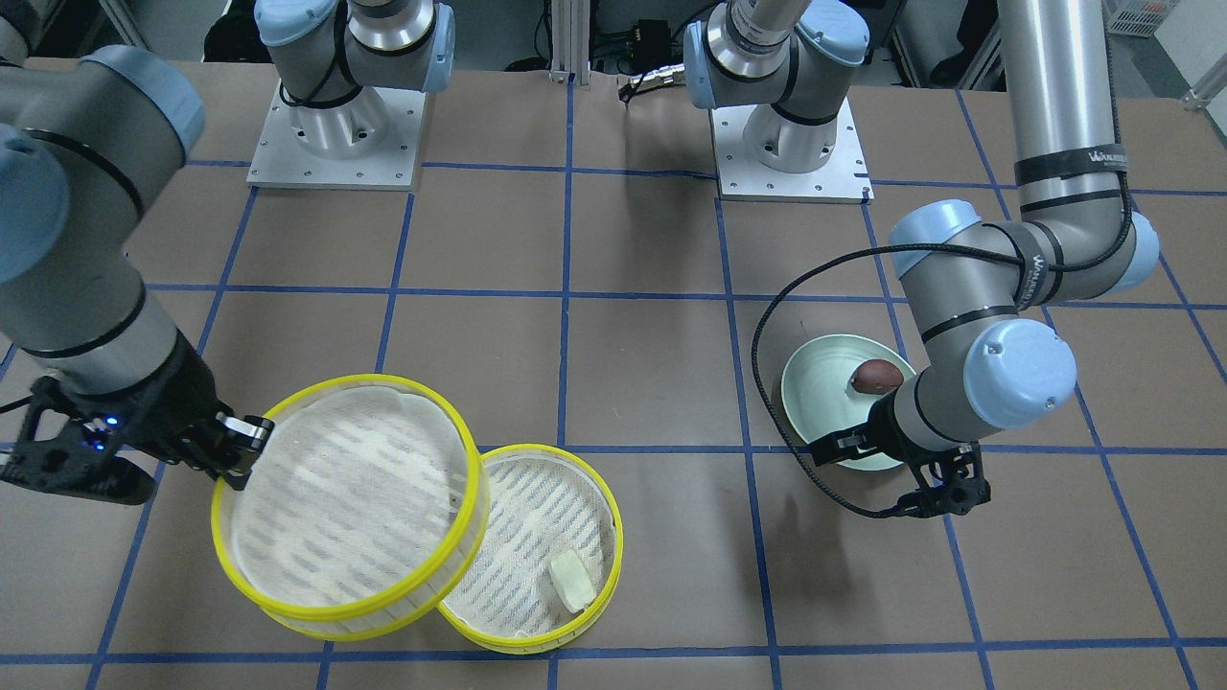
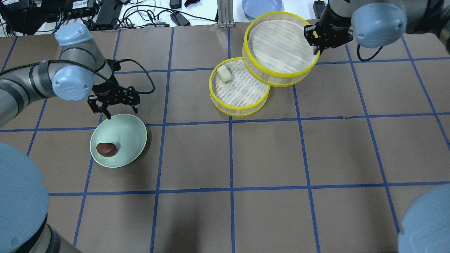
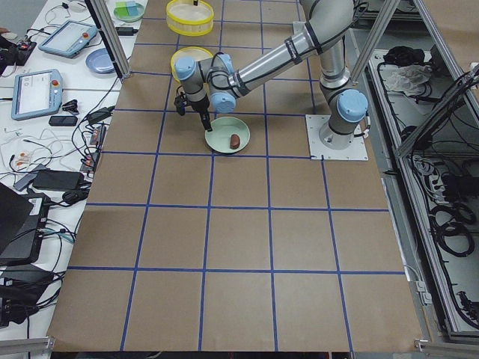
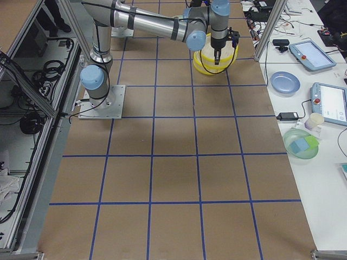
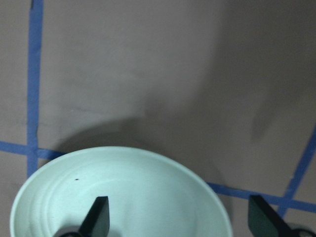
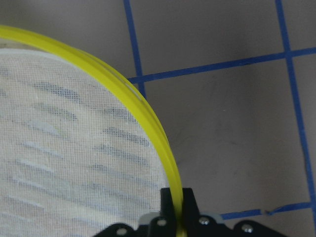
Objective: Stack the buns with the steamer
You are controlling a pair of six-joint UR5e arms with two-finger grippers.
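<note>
My right gripper (image 1: 244, 446) is shut on the yellow rim of one steamer tier (image 1: 350, 508) and holds it raised and tilted, overlapping the second tier (image 1: 537, 537) on the table. The right wrist view shows the fingers (image 6: 170, 202) pinching the rim (image 6: 148, 113). The cream-yellow bun (image 1: 572, 580) lies in the lower tier near its rim (image 2: 224, 74). The reddish-brown bun (image 2: 107, 149) lies on the pale green plate (image 2: 123, 137). My left gripper (image 2: 119, 109) is open and empty over the plate's far edge; one finger (image 5: 98, 217) is above the plate (image 5: 148, 187), the other beside it.
The two arm bases (image 1: 335, 134) (image 1: 791, 144) stand at the robot's side of the table. A black cable (image 1: 767, 383) loops from the left wrist around the plate. A blue plate (image 2: 262, 5) and electronics lie beyond the far edge.
</note>
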